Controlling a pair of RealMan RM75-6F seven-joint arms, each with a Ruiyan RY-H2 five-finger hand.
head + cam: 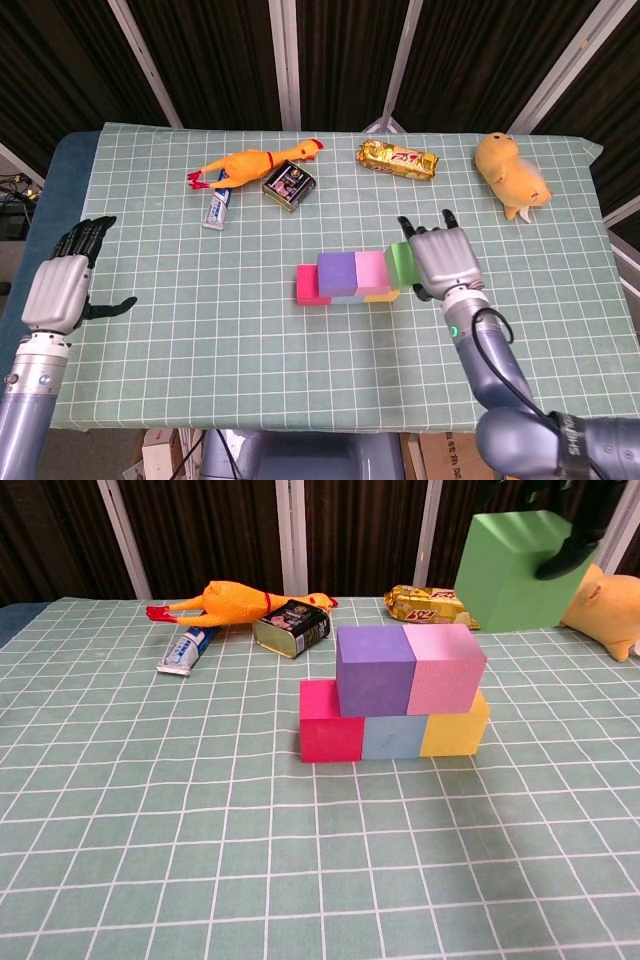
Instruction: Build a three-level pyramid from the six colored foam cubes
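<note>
Bright, even overhead light in both views; colours clean, no blown highlights on the green checked tablecloth (200,300). Shadows soft and short: a faint dark patch on the cloth right of the stacked foam cubes (395,695) in the chest view, beneath the raised green foam cube (515,568). Small glare spots on the shiny gold snack wrapper (398,159) and the dark tin can (291,626). Background behind the table dark, near black, with pale struts catching light. Head view sharp throughout; the right hand (445,258) is crisp. Chest view: the green cube's edges are slightly soft; grid lines splay towards the lower corners
</note>
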